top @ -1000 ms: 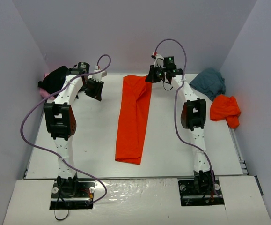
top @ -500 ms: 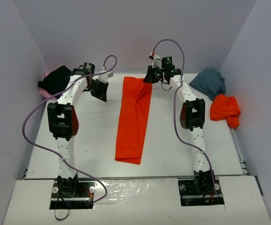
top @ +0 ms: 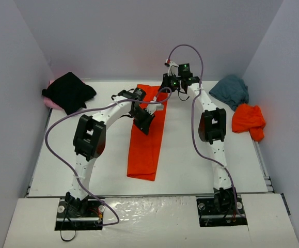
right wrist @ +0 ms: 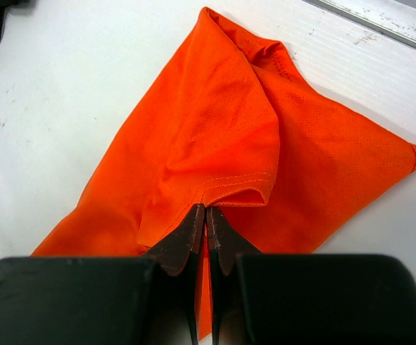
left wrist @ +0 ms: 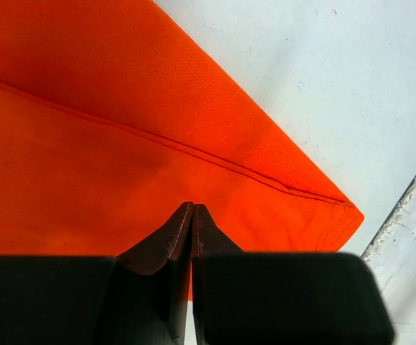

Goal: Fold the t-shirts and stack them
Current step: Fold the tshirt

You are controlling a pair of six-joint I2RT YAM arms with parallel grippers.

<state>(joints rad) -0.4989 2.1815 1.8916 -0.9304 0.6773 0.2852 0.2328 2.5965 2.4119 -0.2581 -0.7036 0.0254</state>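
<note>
A bright orange-red t-shirt (top: 145, 144) lies as a long narrow strip down the middle of the white table. My right gripper (top: 168, 83) is at its far right corner, shut on the sleeve hem, which puckers at the fingertips (right wrist: 205, 208). My left gripper (top: 144, 120) hangs over the upper half of the same t-shirt (left wrist: 121, 144) with its jaws pressed together. No cloth shows between them (left wrist: 192, 206). The t-shirt's corner (left wrist: 348, 212) lies off to the right of the left gripper's fingertips in its wrist view.
A black t-shirt (top: 69, 91) lies bunched at the far left on a pink one (top: 50, 102). A teal-grey t-shirt (top: 231, 90) and a second orange-red one (top: 248, 121) lie crumpled at the far right. A metal rail (top: 263, 165) edges the table's right side.
My left arm has swung from the far left, near the black t-shirt, to above the orange-red t-shirt, and its jaws have closed. The right gripper has stayed in place.
</note>
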